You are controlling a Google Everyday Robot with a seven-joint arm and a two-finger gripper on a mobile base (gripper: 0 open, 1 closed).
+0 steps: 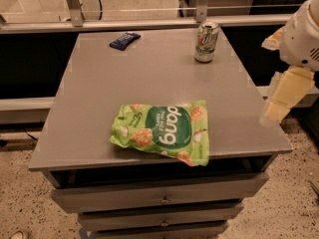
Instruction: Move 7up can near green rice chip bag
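Note:
The 7up can [206,42] stands upright at the far right of the grey table top [149,68], silver and green with a silver top. The green rice chip bag [164,131] lies flat near the table's front edge, its white "dang" lettering sideways to me. My gripper [281,98] hangs off the table's right edge, cream-coloured and pointing down-left, with its tip over the front right corner. It is well short of the can and to the right of the bag, and it holds nothing.
A small dark blue packet [124,40] lies at the table's far left. The table has drawers [159,199] below its front. A metal rail [149,23] and glass panels run behind the table. Speckled floor surrounds it.

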